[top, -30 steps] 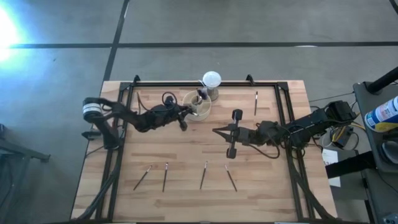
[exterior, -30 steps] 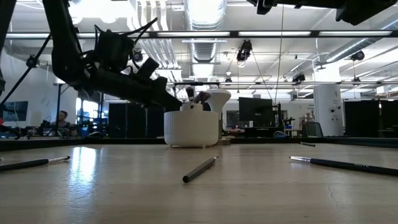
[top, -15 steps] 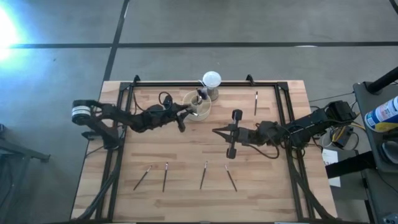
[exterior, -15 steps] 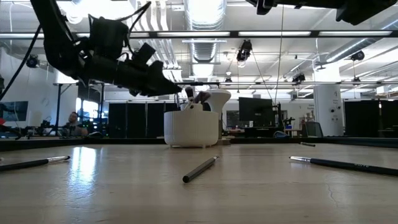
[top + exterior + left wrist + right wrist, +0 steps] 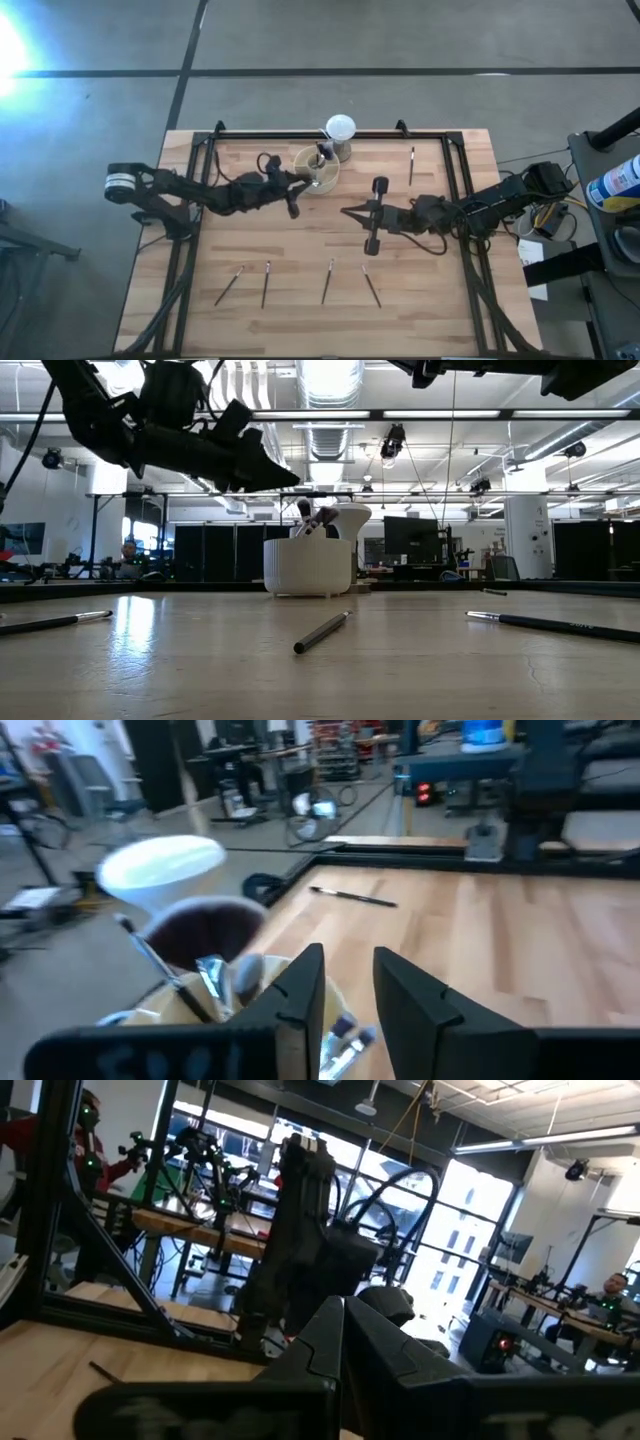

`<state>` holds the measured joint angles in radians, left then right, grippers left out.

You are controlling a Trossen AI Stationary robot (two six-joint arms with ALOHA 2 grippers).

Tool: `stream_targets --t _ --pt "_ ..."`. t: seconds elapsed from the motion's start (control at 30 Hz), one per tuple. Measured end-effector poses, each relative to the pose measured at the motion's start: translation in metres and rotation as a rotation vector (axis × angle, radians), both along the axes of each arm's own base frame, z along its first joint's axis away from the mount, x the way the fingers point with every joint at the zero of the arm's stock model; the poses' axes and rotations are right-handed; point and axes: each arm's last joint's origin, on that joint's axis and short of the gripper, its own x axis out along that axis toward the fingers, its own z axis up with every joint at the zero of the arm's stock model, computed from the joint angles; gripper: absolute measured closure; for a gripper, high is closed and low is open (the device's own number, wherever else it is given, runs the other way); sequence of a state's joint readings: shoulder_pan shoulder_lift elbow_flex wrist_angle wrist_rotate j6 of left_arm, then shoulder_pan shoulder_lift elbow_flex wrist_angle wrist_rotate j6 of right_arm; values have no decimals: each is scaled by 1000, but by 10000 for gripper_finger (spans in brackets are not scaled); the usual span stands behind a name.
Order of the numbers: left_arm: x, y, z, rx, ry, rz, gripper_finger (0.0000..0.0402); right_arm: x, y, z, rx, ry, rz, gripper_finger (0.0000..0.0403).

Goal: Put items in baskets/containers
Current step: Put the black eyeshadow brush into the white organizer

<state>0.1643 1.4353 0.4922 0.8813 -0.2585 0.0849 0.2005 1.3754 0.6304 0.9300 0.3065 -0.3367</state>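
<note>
The left tool hovers just beside the cream organiser at the desk's far edge, its fingers a narrow gap apart and seemingly empty. The right tool waits mid-desk, fingers pressed together. Four brushes lie along the near side.

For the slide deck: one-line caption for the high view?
Left gripper open beside the cream organiser; five brushes lie on the table.
</note>
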Motion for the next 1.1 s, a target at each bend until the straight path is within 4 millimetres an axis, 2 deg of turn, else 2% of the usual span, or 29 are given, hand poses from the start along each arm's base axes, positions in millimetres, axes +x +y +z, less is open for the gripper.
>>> stream_targets --t 0.27,0.4,0.77,0.9,1.1 --pt "9 -10 7 66 74 24 287 0 -2 -2 47 29 -15 394" --pt "7 -18 11 91 96 -5 287 -3 -10 -1 84 60 -109 394" --pt "-15 -44 24 98 109 -105 331 -15 -25 0 71 191 -246 394" --pt "-22 -59 25 90 142 -143 345 -19 -30 -2 69 230 -267 394" --pt "-34 -91 17 -55 279 -117 355 -19 -31 -4 78 249 -270 394"
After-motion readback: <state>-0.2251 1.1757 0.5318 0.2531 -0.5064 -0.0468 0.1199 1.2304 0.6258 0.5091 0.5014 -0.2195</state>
